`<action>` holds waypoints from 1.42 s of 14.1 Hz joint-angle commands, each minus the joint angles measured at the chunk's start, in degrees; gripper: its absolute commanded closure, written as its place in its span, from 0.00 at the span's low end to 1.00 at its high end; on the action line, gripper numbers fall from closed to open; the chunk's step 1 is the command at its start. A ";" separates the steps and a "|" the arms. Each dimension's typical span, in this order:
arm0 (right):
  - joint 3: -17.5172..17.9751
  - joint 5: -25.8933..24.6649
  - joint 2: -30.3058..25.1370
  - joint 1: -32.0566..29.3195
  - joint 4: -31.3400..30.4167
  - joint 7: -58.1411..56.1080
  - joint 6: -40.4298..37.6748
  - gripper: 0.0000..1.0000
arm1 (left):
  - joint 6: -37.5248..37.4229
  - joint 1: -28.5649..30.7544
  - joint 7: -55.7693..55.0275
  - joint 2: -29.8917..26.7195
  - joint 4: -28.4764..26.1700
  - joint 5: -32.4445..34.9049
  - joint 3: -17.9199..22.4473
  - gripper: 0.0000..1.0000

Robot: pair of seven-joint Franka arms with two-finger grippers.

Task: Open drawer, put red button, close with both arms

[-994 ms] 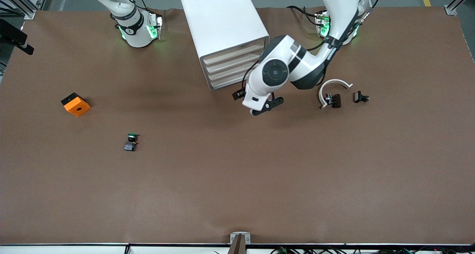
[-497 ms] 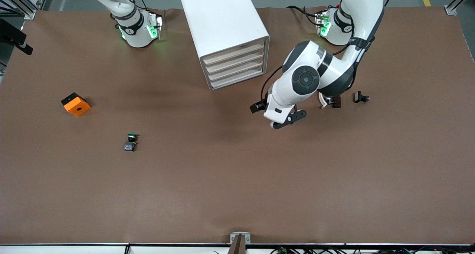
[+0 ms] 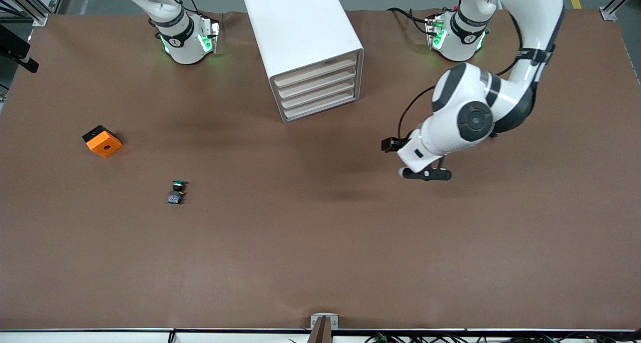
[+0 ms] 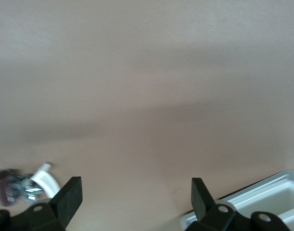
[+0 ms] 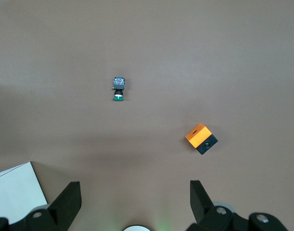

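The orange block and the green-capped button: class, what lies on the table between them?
Nothing: in the front view only bare brown table separates the orange block from the green-capped button. The right wrist view agrees.

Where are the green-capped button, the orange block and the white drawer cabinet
green-capped button (image 3: pixel 177 184): front view, on its round green cap.
orange block (image 3: pixel 104 143): front view, on its orange top face beside the hole.
white drawer cabinet (image 3: pixel 298 20): front view, on its flat white top.

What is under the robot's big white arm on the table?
The left arm covers the small parts there. The left wrist view shows a white curved piece and a dark blurry part. No red button is visible.
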 commanded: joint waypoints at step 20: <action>0.27 -0.73 -0.24 -0.07 0.12 0.54 -3.17 0.00 | -18.43 16.24 26.06 -21.17 -2.80 9.05 6.70 0.00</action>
